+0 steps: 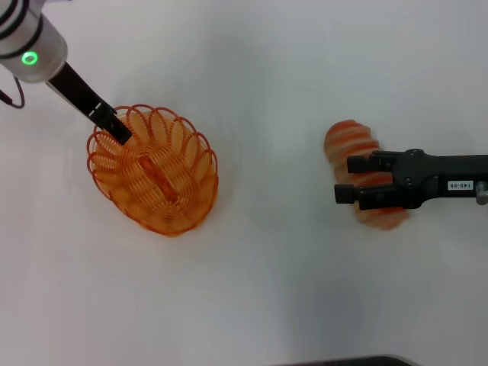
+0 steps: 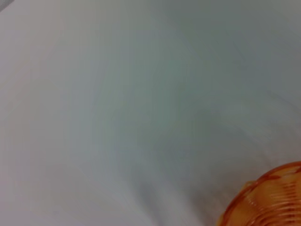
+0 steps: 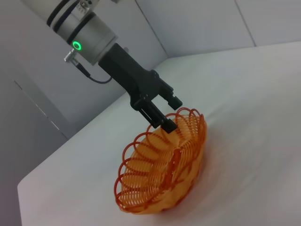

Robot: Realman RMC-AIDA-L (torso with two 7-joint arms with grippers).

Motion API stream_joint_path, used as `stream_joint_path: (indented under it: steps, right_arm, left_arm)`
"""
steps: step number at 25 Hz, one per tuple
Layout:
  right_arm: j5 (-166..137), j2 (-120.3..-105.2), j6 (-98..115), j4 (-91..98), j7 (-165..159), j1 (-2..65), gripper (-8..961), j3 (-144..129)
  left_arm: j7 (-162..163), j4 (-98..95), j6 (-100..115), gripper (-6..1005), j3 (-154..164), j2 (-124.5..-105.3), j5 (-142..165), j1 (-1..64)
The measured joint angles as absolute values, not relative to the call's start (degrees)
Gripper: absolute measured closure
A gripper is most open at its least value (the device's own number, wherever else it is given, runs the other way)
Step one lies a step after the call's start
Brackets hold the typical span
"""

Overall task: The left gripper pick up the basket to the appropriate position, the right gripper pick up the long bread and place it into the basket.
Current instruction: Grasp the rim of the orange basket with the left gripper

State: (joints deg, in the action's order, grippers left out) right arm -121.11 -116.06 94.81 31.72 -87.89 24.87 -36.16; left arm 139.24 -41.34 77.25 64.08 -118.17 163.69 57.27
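Note:
The orange wire basket (image 1: 156,175) sits left of centre and rests flat on the table. The left gripper (image 1: 116,128) is open at the rim at the basket's far-left end; the right wrist view shows the left gripper (image 3: 168,115) with its fingers over the scalloped edge of the basket (image 3: 160,179). A bit of the basket (image 2: 270,200) shows in the left wrist view. The long bread (image 1: 347,139), tan with orange-red stripes, lies on the right. The right gripper (image 1: 349,178) is open above the middle of the bread, its fingers crossing over it.
The white table (image 1: 274,290) runs all round both things. A grey wall (image 3: 197,23) stands behind the table's far edge in the right wrist view. A dark edge shows at the bottom of the head view.

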Motion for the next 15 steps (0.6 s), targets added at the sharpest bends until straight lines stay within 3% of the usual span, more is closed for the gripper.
stream_joint_path:
  steps: [11, 15]
  right_arm:
    - [-121.11, -116.35, 93.76, 31.64, -87.89, 25.12, 23, -36.41]
    - [-121.11, -116.47, 93.02, 31.47, -87.87, 25.2, 23, -36.41]
  left_arm:
    - [138.97, -39.71, 75.77, 213, 64.36, -118.64, 163.7, 57.54]
    - [138.89, -39.42, 75.68, 396, 64.34, -118.95, 163.74, 57.69]
